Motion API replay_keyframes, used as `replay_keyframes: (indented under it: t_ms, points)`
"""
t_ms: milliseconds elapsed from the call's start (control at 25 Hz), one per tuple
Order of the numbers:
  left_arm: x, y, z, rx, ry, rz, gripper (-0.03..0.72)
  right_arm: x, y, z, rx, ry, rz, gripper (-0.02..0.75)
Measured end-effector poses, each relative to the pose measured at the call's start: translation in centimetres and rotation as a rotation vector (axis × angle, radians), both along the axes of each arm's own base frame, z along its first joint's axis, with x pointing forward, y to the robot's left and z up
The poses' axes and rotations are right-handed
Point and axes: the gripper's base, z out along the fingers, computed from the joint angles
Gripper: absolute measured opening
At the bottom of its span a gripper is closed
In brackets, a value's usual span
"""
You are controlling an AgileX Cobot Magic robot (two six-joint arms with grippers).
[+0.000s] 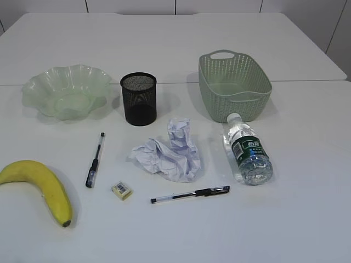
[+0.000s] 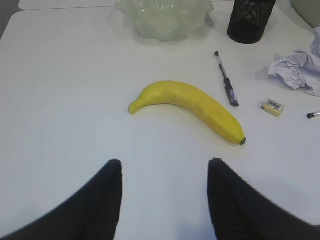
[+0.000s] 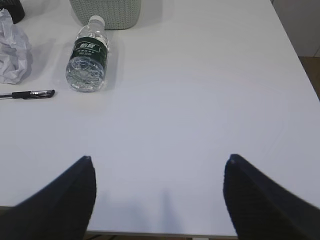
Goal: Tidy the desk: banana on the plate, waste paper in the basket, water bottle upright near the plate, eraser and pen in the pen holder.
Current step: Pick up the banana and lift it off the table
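Observation:
A yellow banana (image 1: 41,186) (image 2: 192,105) lies at the front left. A pale green wavy plate (image 1: 67,90) (image 2: 162,20) stands at the back left, a black mesh pen holder (image 1: 139,98) (image 2: 250,20) next to it. A green basket (image 1: 235,85) (image 3: 106,11) stands at the back right. Crumpled waste paper (image 1: 170,153) (image 3: 12,50) lies mid-table. A water bottle (image 1: 248,156) (image 3: 89,55) lies on its side by the basket. Two pens (image 1: 95,160) (image 1: 192,193) and a yellow eraser (image 1: 122,190) (image 2: 273,107) lie in front. My left gripper (image 2: 165,165) is open and empty, short of the banana. My right gripper (image 3: 159,161) is open and empty over bare table near the front edge. Neither gripper shows in the exterior view.
The white table (image 1: 307,208) has a seam running across behind the plate and basket. Its right edge shows in the right wrist view (image 3: 295,55), and its front edge lies just under my right gripper.

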Motion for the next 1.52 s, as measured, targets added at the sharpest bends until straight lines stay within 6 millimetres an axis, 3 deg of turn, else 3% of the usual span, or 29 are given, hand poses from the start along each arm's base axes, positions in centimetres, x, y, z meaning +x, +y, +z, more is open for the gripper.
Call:
replay_keyframes:
  t_ms: [1520]
  points:
    - [0.00,0.00,0.00,0.000,0.000,0.000,0.391,0.00,0.00,0.00,0.000,0.000,0.000,0.587]
